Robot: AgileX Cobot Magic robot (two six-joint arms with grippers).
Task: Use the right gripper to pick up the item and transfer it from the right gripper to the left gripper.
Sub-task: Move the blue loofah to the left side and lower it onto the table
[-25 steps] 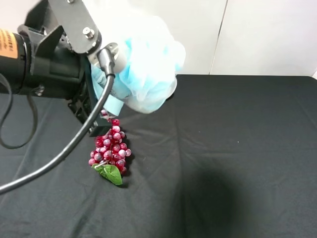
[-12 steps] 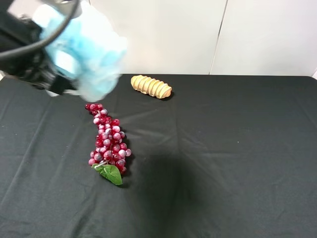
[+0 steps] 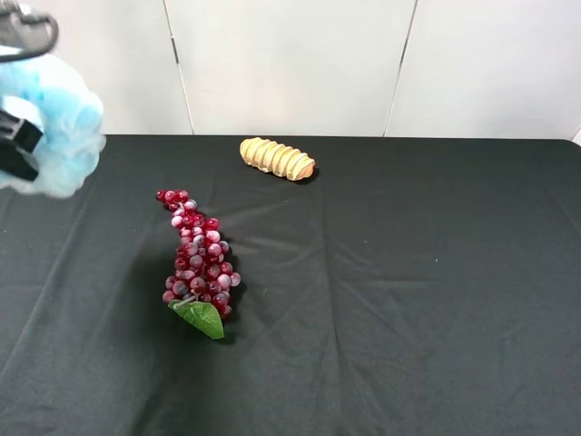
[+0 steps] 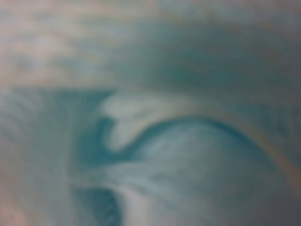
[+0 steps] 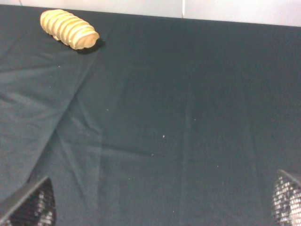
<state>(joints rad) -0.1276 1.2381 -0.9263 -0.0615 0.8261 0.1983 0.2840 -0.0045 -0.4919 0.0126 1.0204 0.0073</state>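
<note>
The light-blue mesh bath pouf (image 3: 53,127) hangs in the air at the far left edge of the exterior view, above the black table. My left gripper (image 3: 18,147) is shut on it; only a black piece of the gripper and a cable show at the frame's edge. The left wrist view is filled by the blurred blue mesh of the pouf (image 4: 178,160), pressed close to the lens. My right gripper (image 5: 157,203) is open and empty, its two fingertips (image 5: 29,203) wide apart over bare cloth. The right arm is out of the exterior view.
A dark-red grape bunch with a green leaf (image 3: 200,259) lies left of centre on the black cloth (image 3: 408,291). A ribbed tan oblong piece (image 3: 277,158) lies at the back near the white wall and also shows in the right wrist view (image 5: 69,29).
The left arm has swung from over the table's middle-left out to the far left edge, carrying the pouf. The tan piece it hid has come into view. Grapes have not moved.
</note>
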